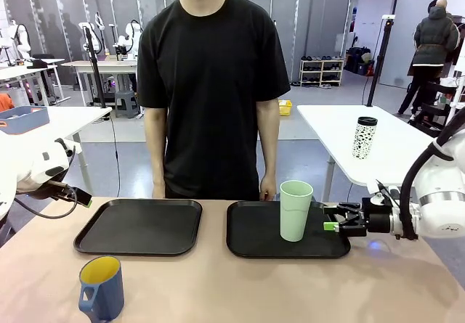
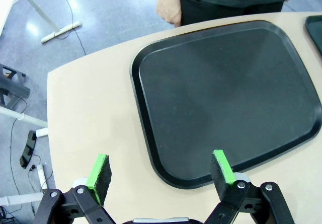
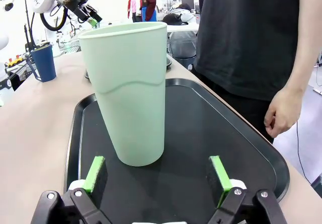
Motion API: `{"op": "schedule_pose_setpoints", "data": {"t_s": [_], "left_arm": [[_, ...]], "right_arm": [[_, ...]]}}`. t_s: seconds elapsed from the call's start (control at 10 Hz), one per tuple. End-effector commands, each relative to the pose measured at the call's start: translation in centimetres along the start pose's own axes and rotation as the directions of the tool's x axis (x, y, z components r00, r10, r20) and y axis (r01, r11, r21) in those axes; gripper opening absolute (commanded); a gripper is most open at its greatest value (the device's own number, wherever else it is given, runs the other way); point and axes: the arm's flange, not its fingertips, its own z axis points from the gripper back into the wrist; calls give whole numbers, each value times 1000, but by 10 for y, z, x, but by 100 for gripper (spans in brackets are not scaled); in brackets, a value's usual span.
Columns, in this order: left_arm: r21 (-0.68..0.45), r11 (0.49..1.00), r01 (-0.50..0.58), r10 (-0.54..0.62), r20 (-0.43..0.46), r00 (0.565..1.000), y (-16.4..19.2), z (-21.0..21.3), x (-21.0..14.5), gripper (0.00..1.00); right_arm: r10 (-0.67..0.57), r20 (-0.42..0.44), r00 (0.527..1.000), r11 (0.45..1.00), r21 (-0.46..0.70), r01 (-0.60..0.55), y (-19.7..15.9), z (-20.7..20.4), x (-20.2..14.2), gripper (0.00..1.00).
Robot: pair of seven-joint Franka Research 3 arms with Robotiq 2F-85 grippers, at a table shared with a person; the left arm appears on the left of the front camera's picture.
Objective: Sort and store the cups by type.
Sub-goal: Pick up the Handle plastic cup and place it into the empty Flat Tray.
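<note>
A tall mint-green tumbler [image 1: 296, 210] [image 3: 132, 88] stands upright on the right black tray [image 1: 251, 239] [image 3: 221, 133]. My right gripper [image 1: 333, 217] [image 3: 157, 176] is open at tray level just to its right, with the tumbler a little beyond the green pads [image 3: 93, 172] and touching neither. The blue mug [image 1: 102, 288] [image 3: 44, 62], yellow inside, stands on the table near the front left. My left gripper [image 1: 83, 197] [image 2: 161, 171] hangs open and empty above the table's left edge, beside the empty left black tray [image 1: 138, 226] [image 2: 226, 98].
A person in a black shirt stands at the far edge, one hand [image 3: 282, 110] close to the right tray's rim and the other hand [image 2: 168, 5] behind the left tray. A speckled tumbler with a black lid [image 1: 365, 137] stands on a white table behind.
</note>
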Motion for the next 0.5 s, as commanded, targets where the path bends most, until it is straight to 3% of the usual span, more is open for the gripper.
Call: {"op": "schedule_pose_setpoints", "data": {"t_s": [0.0, 0.4], "left_arm": [[2, 1000, -2, 2, 2, 1000, -1, 0, 2, 100], [2, 1000, -2, 2, 2, 1000, -1, 0, 2, 100]], "right_arm": [[1, 6, 1000, 1000, 0, -1, -1, -1, 1, 100], [1, 6, 1000, 1000, 0, -1, -1, -1, 1, 100]]}}
